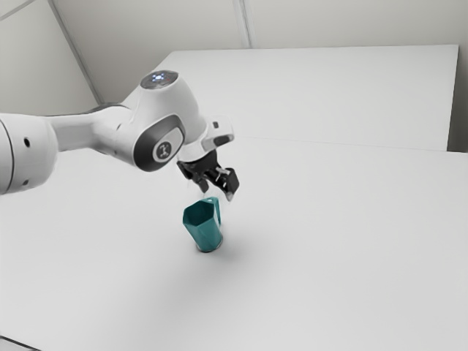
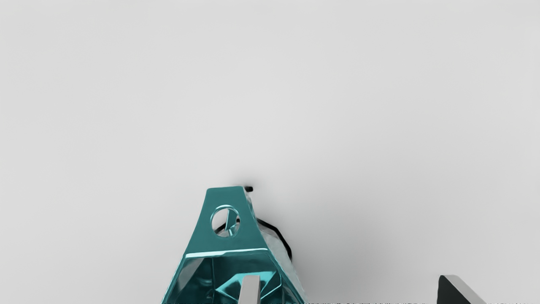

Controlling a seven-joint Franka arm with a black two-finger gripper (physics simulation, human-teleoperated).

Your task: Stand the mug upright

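On a white table stands a glossy, faceted teal mug, mouth up with 1 handle, near the open gripper, its 2 fingers wide apart.

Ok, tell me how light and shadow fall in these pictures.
Exterior view: diffuse light, a faint soft shadow on the table beside the mug; wrist view: bright glints along the mug's rim and inside it, soft grey shading on the table nearby.

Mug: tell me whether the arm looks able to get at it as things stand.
Probably yes. The open jaws stand above the mug, one finger seemingly over its mouth, and I see nothing blocking the way.
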